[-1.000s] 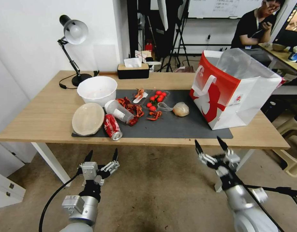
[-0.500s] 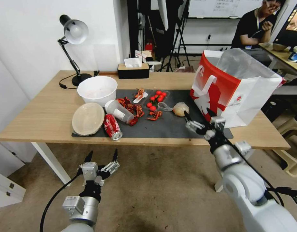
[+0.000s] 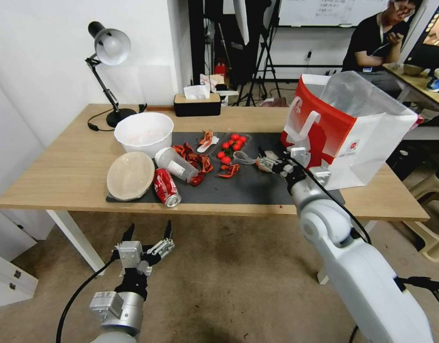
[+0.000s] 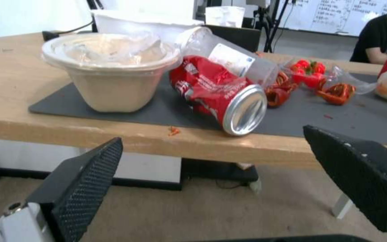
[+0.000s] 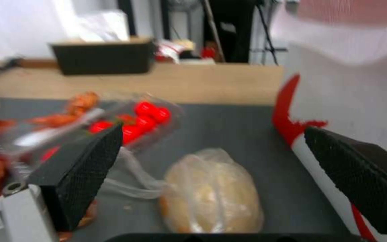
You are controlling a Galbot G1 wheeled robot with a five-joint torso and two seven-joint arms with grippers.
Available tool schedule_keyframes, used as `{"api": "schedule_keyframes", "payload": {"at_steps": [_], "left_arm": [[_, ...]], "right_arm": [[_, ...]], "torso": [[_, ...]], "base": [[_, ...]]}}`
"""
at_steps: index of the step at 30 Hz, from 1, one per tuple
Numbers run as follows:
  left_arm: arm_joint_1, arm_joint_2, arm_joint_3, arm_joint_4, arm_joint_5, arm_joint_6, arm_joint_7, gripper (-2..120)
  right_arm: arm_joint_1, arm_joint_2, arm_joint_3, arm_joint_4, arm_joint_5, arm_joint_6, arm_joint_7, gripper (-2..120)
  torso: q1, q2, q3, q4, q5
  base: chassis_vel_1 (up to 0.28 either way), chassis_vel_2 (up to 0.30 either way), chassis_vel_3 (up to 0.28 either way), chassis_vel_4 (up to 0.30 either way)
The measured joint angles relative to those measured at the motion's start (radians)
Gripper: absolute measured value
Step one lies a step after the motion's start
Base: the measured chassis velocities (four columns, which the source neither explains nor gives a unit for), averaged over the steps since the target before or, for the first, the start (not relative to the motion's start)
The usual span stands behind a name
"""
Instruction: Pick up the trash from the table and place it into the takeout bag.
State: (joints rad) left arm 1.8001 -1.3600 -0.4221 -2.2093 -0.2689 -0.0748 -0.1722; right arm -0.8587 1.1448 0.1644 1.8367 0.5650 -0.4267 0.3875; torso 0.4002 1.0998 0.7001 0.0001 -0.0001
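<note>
Where the floor lies before the desk [image 3: 62,176], low and short of its near edge: left claw [image 3: 147,237], fingers spread wide, holding nothing. In its wrist view, across the gap between the black pads [image 4: 86,183]: red soda can [image 4: 218,94] on its side at the front edge of the dark grey mat [image 4: 301,122], open end toward the camera. Just beside the can: beige bowl under its round lid [image 4: 111,53]; behind the can and leaning over it, a clear plastic cup [image 4: 229,57] on its side.

Farther in, over the mat's right part: right claw [image 3: 275,161], reached out across the desk edge, fingers wide apart on either side of the plastic-wrapped lump [image 5: 211,191], pads not closed on it, nothing gripped. Lump flat on the mat, near the foot of the takeout bag [image 3: 348,133].

Beyond the lump: red cherry tomatoes [image 3: 231,143] in clear wrap, reddish crayfish shells [image 3: 195,162] scattered toward the cup.

Further back: white bowl [image 3: 143,131], then a black tissue box [image 3: 196,105] and a desk lamp [image 3: 107,52] near the wall side.
</note>
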Motion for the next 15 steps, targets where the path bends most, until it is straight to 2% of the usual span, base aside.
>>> {"api": "schedule_keyframes", "payload": {"at_steps": [8,15], "left_arm": [[-0.004,-0.005,0.003,0.013,0.000,-0.001,0.000,100],[-0.006,-0.004,0.005,0.018,-0.001,-0.008,-0.001,100]], "right_arm": [[0.072,0.026,-0.020,-0.116,0.036,-0.017,0.025,100],[0.088,0.030,-0.021,-0.141,0.073,-0.050,0.021,100]], "torso": [[0.000,0.000,0.000,-0.0001,0.0001],[0.000,0.000,0.000,-0.0001,0.0001]], "base": [[0.000,0.000,0.000,0.000],[0.000,0.000,0.000,0.000]]}}
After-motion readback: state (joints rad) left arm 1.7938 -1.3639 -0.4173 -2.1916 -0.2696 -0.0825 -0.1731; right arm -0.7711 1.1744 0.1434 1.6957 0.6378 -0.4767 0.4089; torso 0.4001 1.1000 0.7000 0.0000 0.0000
